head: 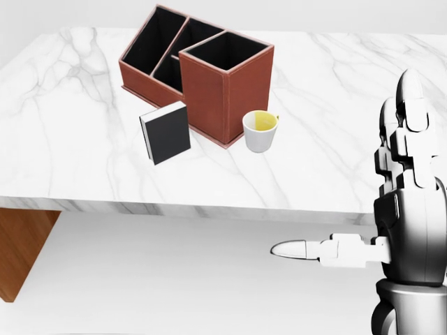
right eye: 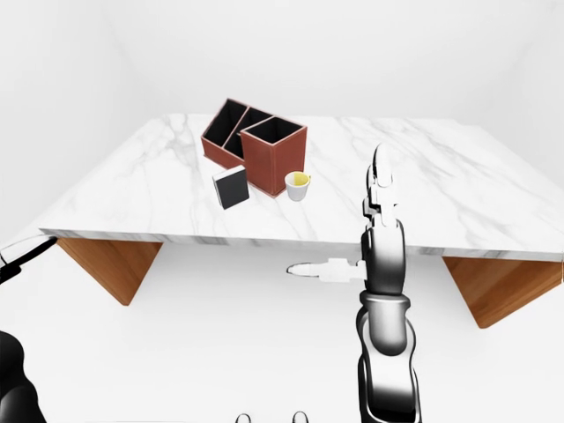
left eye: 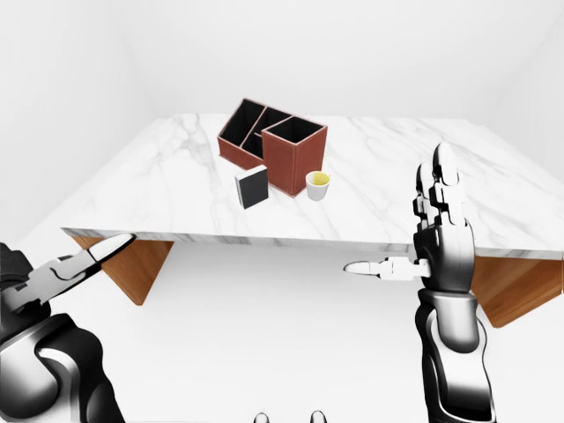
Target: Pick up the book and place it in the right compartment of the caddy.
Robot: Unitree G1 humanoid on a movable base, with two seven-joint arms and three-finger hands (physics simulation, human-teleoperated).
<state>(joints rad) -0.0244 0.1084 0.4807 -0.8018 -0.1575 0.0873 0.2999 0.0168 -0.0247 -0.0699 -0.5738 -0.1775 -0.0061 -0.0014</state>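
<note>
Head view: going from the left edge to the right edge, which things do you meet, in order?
Book → cup → right hand. The caddy is left out, because it spans both the book and the cup.

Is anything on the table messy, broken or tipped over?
Nothing is spilled or broken. The black book stands upright in front of the caddy, which sits turned at an angle to the table edge. The cup stands upright beside it.
</note>
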